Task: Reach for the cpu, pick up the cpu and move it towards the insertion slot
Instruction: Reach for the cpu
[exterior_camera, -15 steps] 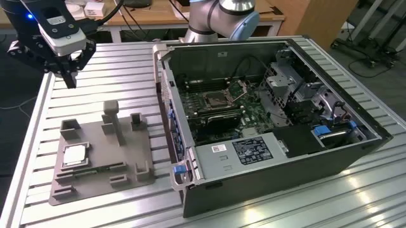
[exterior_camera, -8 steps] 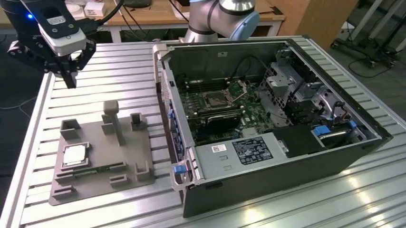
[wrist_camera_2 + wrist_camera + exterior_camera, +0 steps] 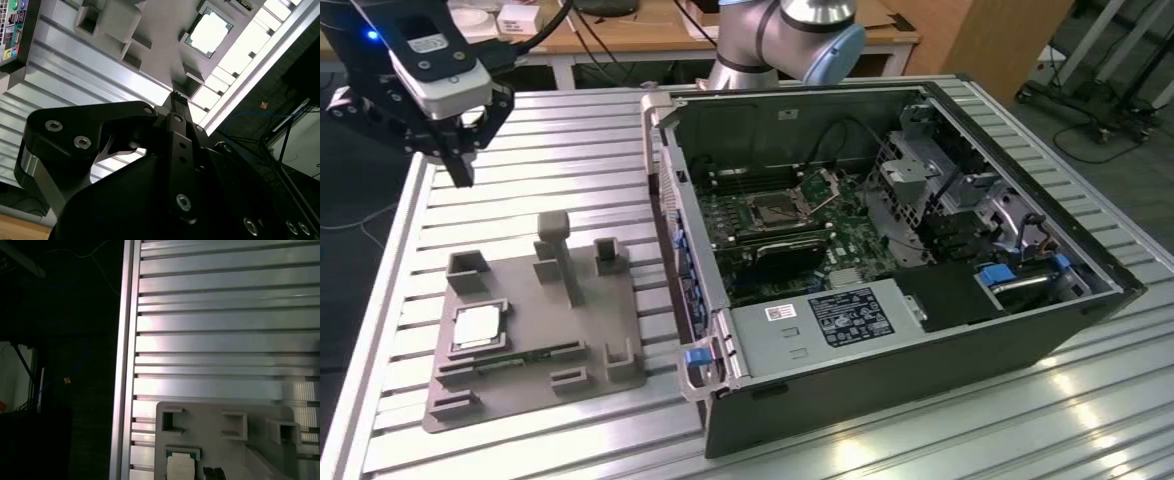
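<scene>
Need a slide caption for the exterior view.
Gripper hovers short of the cpu resting in its grey holder; insertion slot lies in the open case.

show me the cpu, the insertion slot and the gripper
cpu (image 3: 476,327), exterior view, middle of its silver top
insertion slot (image 3: 773,209), exterior view, its dark centre
gripper (image 3: 462,179), exterior view, between its fingertips

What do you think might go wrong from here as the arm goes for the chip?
The gripper hangs shut above the table, apart from the chip; coming down closed, it might hit the chip. Upright posts on the holder stand close by and might snag it. The case wall rises between chip and socket.
</scene>
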### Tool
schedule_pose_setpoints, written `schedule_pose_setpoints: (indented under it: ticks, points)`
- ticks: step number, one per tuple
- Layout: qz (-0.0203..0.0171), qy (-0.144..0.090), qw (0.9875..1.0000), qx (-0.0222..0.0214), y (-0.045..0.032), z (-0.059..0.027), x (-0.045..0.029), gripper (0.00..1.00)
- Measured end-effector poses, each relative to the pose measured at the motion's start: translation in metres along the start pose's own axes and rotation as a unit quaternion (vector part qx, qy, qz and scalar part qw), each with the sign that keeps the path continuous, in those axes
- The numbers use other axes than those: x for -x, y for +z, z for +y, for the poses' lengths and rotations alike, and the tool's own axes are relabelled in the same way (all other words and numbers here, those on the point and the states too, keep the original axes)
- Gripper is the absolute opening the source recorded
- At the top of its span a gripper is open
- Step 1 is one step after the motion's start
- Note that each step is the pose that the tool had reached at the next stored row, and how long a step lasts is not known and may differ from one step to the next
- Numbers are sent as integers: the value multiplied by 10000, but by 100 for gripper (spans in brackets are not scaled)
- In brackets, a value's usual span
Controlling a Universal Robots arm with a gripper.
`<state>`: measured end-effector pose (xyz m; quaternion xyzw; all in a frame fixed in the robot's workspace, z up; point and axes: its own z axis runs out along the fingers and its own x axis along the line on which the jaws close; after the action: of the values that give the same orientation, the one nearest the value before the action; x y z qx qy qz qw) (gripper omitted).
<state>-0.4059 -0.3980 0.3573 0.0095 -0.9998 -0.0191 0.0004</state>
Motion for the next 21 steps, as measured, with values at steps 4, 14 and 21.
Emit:
schedule_pose_setpoints:
  ticks: [4, 14, 21]
  points:
    - [0, -1, 10000, 0, 4, -20, -62, 11]
    - [-1, -1, 10000, 1, 9, -50, -70, 11]
    - [-1, -2, 10000, 2, 27, -77, -76, 11]
